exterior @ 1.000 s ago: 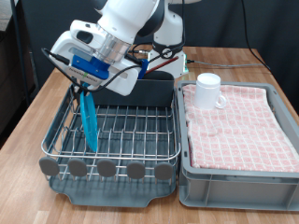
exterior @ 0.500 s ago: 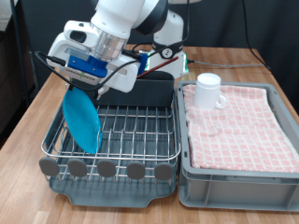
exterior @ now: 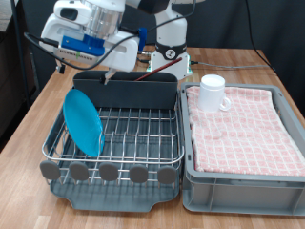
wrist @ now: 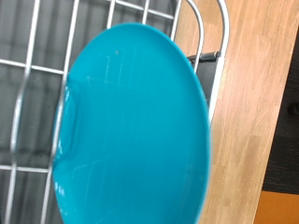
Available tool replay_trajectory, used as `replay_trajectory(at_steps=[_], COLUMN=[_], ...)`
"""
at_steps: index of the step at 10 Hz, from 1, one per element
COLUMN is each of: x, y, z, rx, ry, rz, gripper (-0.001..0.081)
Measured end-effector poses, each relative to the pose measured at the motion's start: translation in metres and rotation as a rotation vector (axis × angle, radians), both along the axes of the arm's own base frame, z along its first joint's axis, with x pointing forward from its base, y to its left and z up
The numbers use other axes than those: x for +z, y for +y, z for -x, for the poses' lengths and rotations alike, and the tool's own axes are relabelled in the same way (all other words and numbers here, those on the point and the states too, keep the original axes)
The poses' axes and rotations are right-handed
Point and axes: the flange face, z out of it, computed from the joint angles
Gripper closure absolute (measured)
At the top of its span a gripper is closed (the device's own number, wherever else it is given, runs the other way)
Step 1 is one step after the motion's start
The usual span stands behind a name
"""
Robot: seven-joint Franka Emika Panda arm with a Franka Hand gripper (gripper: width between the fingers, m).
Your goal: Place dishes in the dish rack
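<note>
The light-blue plate [exterior: 83,121] stands on edge in the exterior view's left side of the silver wire dish rack [exterior: 138,131], leaning against the wires. It fills the wrist view [wrist: 131,131]. My gripper [exterior: 106,74] hangs open and empty above the plate, clear of it, in front of the rack's tall dark grey back compartment [exterior: 143,92]. The white mug [exterior: 212,93] stands upside down on the pink checked cloth at the exterior view's right. The wooden spoon sticks out of the back compartment.
A grey bin lined with pink checked cloth [exterior: 243,134] sits right of the rack. Both stand on a wooden table [exterior: 29,162]. The robot base and cables [exterior: 170,52] are behind the rack. Rack wires [wrist: 37,56] and table wood [wrist: 257,93] show in the wrist view.
The gripper let go of the plate and rose up and away. The plate turned from edge-on to leaning with its face showing in the rack.
</note>
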Motion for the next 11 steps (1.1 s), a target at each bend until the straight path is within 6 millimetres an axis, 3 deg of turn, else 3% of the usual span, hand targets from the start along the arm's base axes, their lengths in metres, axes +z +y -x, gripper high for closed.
replay_trajectory(at_steps=[6,9,11], x=[0.086,0.088,0.083], y=[0.010,0.017,0.049], z=[0.011,0.010,0.000], rx=[-0.017,0.011,0.085], ry=[0.068,0.086,0.100], rz=[-0.100,-0.096,-0.068], gripper=[0.0004,0.0004,0.0004])
